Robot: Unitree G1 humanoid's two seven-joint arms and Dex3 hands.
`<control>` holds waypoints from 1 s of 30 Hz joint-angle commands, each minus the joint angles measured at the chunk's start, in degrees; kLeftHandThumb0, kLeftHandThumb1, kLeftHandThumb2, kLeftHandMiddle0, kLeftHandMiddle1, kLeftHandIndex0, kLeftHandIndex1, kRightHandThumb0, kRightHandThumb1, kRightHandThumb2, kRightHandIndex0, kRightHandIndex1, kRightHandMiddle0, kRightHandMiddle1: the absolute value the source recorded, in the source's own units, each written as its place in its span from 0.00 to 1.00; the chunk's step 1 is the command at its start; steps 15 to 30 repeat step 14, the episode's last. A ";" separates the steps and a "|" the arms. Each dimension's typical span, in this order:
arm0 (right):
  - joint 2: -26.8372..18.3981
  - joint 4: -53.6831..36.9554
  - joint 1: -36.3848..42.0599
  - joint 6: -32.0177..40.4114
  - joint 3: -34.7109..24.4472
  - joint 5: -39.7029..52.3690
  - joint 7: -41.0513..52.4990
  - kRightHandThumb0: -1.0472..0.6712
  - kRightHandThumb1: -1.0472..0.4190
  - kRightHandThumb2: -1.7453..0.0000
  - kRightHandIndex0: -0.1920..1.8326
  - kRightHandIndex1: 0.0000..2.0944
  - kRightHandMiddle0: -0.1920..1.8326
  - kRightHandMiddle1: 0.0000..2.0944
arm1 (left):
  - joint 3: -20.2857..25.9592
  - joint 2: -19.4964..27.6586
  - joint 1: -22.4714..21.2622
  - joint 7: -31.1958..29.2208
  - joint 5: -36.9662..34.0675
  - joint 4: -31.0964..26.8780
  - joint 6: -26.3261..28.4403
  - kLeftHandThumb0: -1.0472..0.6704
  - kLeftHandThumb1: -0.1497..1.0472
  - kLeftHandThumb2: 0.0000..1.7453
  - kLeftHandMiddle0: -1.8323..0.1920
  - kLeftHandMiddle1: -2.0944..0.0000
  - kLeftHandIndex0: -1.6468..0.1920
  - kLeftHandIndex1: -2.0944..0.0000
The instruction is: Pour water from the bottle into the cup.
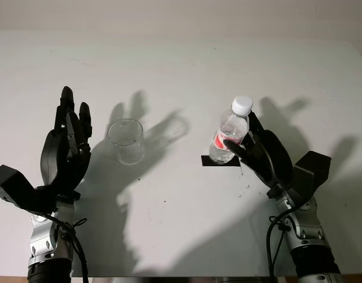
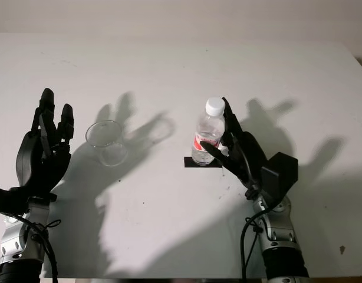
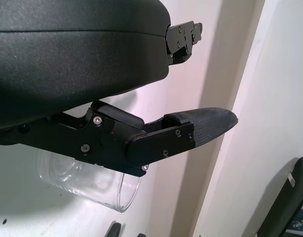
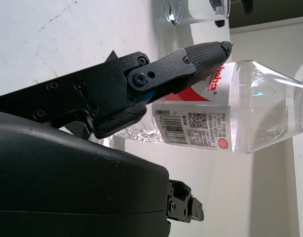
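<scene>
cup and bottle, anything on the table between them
Nothing: in the left eye view only bare white table and shadows lie between the cup and the bottle.

Cup (image 1: 127,141) left on table (image 1: 181,71), bottle (image 1: 229,137) upright to its right, on a mat (image 1: 221,160)

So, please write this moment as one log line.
bottle: upright, capped | right hand: around bottle, grip not closed | cup: empty | left hand: open beside cup
</scene>
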 commanded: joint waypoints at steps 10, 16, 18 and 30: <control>-1.00 2.98 0.13 -4.35 0.17 -0.34 4.87 0.11 0.03 0.97 0.00 0.00 0.00 0.00 | 0.15 0.12 -0.87 0.05 0.33 0.92 -0.82 0.19 1.00 0.38 1.00 1.00 1.00 1.00; -1.13 4.06 -0.21 -6.51 0.29 -0.24 6.63 0.11 0.03 0.97 0.00 0.00 0.00 0.00 | 0.19 0.12 -0.76 -0.14 0.17 0.95 -0.87 0.19 1.00 0.38 1.00 1.00 1.00 1.00; -1.13 4.06 -0.21 -6.51 0.29 -0.24 6.63 0.11 0.03 0.97 0.00 0.00 0.00 0.00 | 0.19 0.12 -0.76 -0.14 0.17 0.95 -0.87 0.19 1.00 0.38 1.00 1.00 1.00 1.00; -1.13 4.06 -0.21 -6.51 0.29 -0.24 6.63 0.11 0.03 0.97 0.00 0.00 0.00 0.00 | 0.19 0.12 -0.76 -0.14 0.17 0.95 -0.87 0.19 1.00 0.38 1.00 1.00 1.00 1.00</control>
